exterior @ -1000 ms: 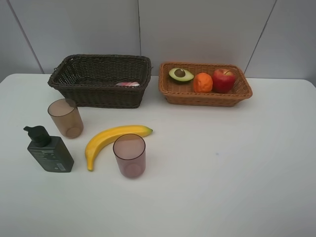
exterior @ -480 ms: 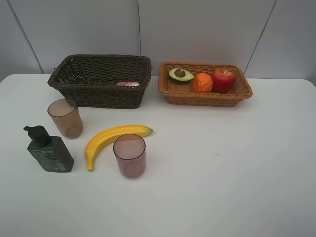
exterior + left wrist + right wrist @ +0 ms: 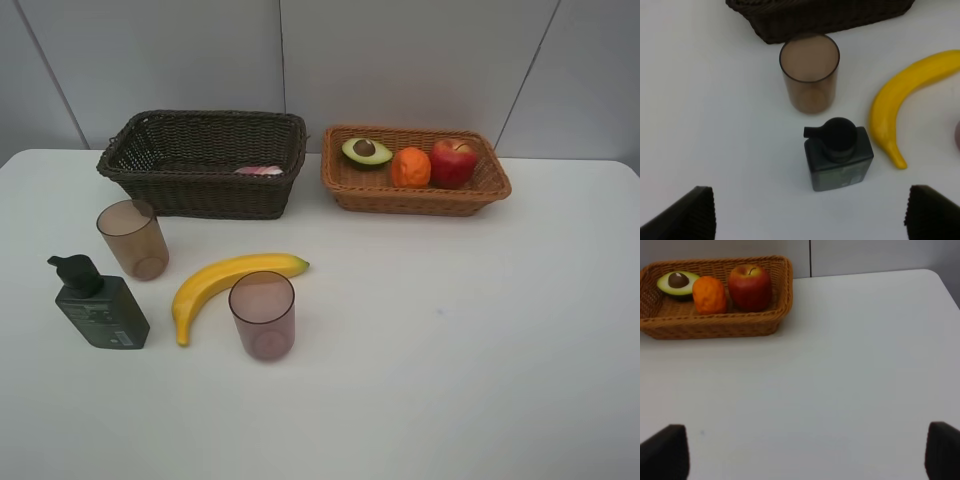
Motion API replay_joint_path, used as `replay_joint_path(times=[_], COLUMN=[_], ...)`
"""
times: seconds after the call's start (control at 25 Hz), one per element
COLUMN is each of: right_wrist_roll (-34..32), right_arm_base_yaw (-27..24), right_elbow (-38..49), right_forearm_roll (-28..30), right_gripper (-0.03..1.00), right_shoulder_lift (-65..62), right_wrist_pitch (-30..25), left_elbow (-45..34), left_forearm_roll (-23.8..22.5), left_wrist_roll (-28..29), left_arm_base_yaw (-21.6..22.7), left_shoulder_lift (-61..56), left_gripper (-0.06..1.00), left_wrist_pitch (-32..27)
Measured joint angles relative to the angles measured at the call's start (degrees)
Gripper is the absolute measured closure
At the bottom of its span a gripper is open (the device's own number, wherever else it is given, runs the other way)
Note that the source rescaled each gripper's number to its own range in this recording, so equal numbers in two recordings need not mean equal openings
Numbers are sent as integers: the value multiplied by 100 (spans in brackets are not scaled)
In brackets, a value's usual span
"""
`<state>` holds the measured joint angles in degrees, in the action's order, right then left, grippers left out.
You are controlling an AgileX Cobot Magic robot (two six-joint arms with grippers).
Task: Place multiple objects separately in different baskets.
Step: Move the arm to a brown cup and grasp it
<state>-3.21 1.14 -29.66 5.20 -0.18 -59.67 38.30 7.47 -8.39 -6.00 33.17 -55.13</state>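
Wicker, dark and deep, at the upper left of the high view: dark brown basket (image 3: pixel 200 195), holding the small pink bottle (image 3: pixel 259 170), seen only in part over the rim, low against the right inner side. Just to the right, across a narrow gap, light orange-brown basket (image 3: pixel 420 198), shallower, holding a row from left to right: halved avocado (image 3: pixel 366 151) with cut face and pit up, orange (image 3: pixel 410 167), red apple (image 3: pixel 453 163), these last two side by side and touching.

Out on the white table (image 3: pixel 480 350), all in the left half of the frame:
- first cup (image 3: pixel 133 239), upright, just in front of the dark basket's left end
- dark green pump bottle (image 3: pixel 98 304), upright at middle left, below that cup, spout pointing left
- yellow banana (image 3: pixel 225 281), lying flat, curving from left of centre down toward the lower left
- second cup (image 3: pixel 263 316), upright, tucked into the banana's inner curve; touching it or just beside it, cannot tell which

Left gripper (image 3: pixel 807 214), seen by its own wrist camera: spread wide, dark fingertips (image 3: pixel 685 216) far apart, gripping nothing, above the table with pump bottle, first cup and banana ahead.

Right gripper (image 3: pixel 800 452): likewise spread wide, fingertips (image 3: pixel 662 452) far apart, gripping nothing, over the table, well apart from the light basket and its fruit.
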Motion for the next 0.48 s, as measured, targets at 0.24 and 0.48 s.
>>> replay_joint_path(times=[0.24,0.48], right_wrist_roll=[0,0], right_arm_base_yaw=[0,0], right_elbow=[0,0], right_forearm_roll=[0,0], right_gripper=[-2,-2], right_shoulder_lift=[0,0], right_wrist_pitch=[0,0], left_elbow=[564,1141], left_forearm_roll=[167,368], left_wrist_roll=[-16,-142], left_arm_base_yaw=[0,0], left_shoulder_lift=[1071,2294], left_gripper=[-6,-6], left_wrist_pitch=[63,74])
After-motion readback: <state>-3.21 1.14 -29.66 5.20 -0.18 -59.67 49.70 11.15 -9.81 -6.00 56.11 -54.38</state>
